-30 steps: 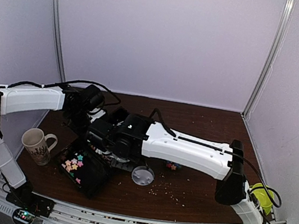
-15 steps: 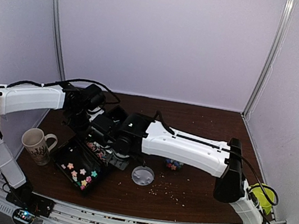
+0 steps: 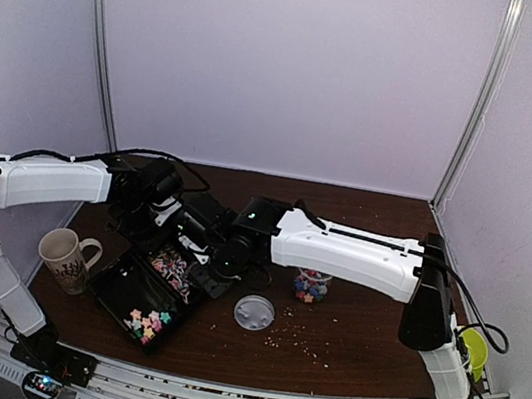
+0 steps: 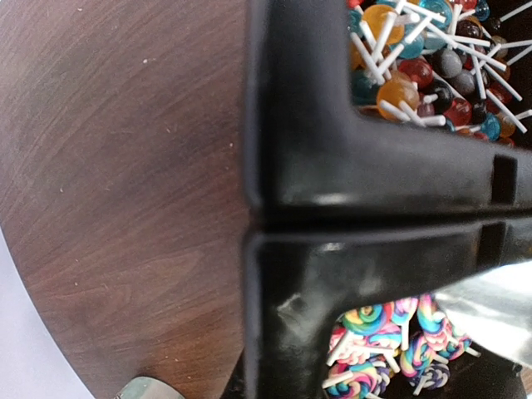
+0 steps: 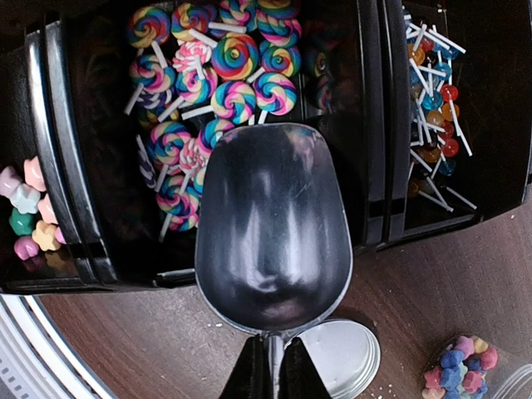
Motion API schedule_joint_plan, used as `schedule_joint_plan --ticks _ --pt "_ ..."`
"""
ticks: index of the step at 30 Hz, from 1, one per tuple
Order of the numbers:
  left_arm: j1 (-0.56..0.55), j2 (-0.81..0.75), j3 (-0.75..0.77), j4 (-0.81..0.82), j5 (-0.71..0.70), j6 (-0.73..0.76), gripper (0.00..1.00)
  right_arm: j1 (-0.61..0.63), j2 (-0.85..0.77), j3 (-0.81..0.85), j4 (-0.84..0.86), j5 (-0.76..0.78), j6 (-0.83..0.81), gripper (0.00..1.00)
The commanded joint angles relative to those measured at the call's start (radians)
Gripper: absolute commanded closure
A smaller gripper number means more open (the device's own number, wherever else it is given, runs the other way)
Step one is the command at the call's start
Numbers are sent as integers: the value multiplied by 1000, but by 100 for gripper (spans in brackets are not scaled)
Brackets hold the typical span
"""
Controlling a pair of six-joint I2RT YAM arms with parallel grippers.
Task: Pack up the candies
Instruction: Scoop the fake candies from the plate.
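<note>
Since a second ago my right arm has drawn back to the right, uncovering the jar [image 3: 310, 286], and the star candies [image 3: 148, 321] have slid toward the near corner of the tray [image 3: 110, 288].

From the left: a mug [image 3: 63, 256] stands just beside the tray. My left gripper [image 4: 266, 230] is at the tray's far edge, jaws pressed almost together on the outer wall of the swirl compartment. Ball lollipops [image 4: 399, 79] fill one compartment, swirl lollipops [image 5: 234, 58] the next, and the stars lie in the end compartment.

My right gripper [image 5: 268, 370] is clamped on the thin handle of a metal scoop [image 5: 273, 233] – bowl empty, over the swirl compartment's near edge. A round lid [image 3: 254, 312] lies flat on the table below it. To the right the jar stands open, partly filled with mixed candies.
</note>
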Motion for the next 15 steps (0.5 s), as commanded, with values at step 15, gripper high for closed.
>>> schedule_joint_plan --ticks 15 --pt "-30 -185 4 358 466 -1 100 -16 122 -7 189 -70 88 100"
